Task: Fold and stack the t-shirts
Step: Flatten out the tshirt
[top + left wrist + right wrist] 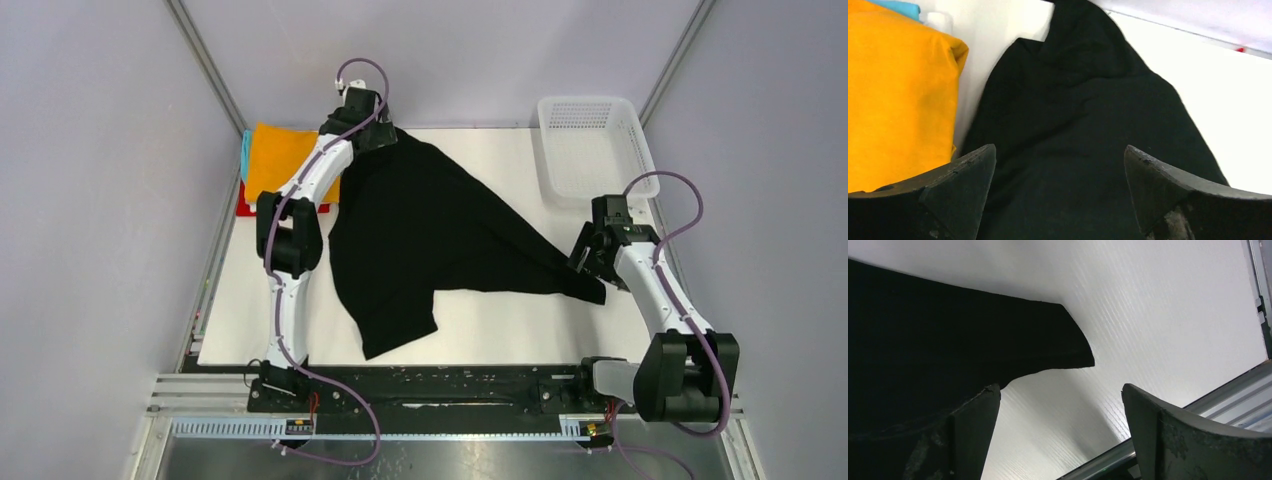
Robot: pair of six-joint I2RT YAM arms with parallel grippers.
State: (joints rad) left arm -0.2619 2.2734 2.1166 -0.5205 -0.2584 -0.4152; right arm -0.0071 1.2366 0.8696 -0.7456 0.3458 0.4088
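The large black t-shirt [430,230] lies spread and crumpled across the white table, from the far left corner to the right side. My left gripper [375,135] is open above its far corner; the wrist view shows black cloth [1073,125] between and beyond the spread fingers. My right gripper [590,262] is open at the shirt's right tip; in its wrist view the cloth edge [998,340] lies by the left finger, with bare table between the fingers. A folded stack sits at far left: orange shirt [275,155] on top, red [246,207] and teal [247,148] edges beneath.
A white plastic mesh basket [593,145] stands at the far right corner of the table. A metal rail [1228,395] runs along the table's right edge near my right gripper. The orange shirt [898,100] lies just left of my left gripper.
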